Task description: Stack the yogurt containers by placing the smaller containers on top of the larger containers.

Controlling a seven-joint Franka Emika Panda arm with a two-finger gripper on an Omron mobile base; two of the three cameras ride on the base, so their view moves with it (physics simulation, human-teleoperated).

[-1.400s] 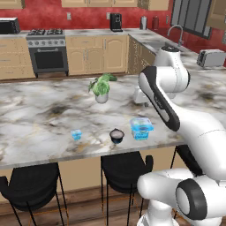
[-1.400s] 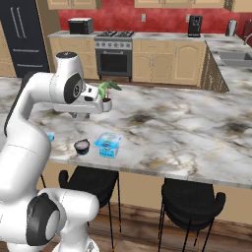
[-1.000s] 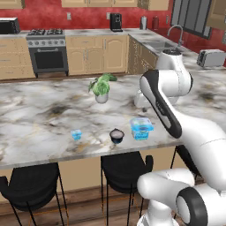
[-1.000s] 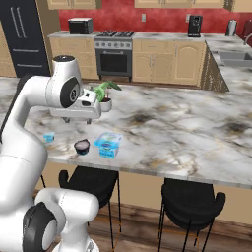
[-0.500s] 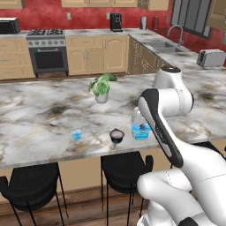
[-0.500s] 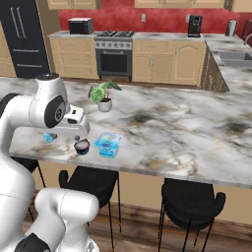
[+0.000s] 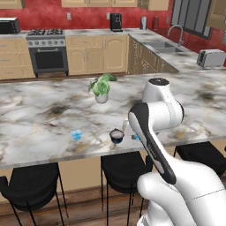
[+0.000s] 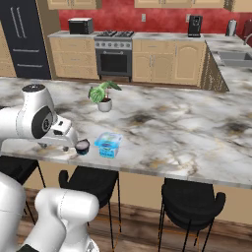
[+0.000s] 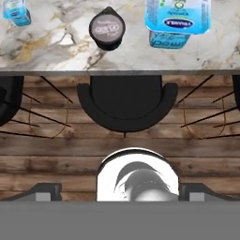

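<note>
Along the front edge of the marbled counter sit the 3 yogurt containers, in a row above the black stools. From the left base view the blue tub is almost wholly hidden behind the robot's white forearm; just a sliver of blue shows at the arm's edge. The dark cup stands clear there, near the counter edge, and the light-blue cup sits well apart to its left. From the right base view the dark cup is almost fully visible, and the tub lies just beside it, unobstructed.

Looking straight down from the hand, the tub is cut off by the top of the picture, as is the light-blue cup in the corner. The dark cup is seen whole, with a pale round lid and a small tab. Its lid carries a few lines of white writing, too small and blurred to read. The tub's lid has a dark blue oval logo with white lettering that I cannot make out, and reversed writing shows through its translucent side wall.

The gripper is low at the counter edge beside the dark cup; its fingers are hard to see, but the jaws stand wide apart with nothing between them.

A potted plant stands farther back.
</note>
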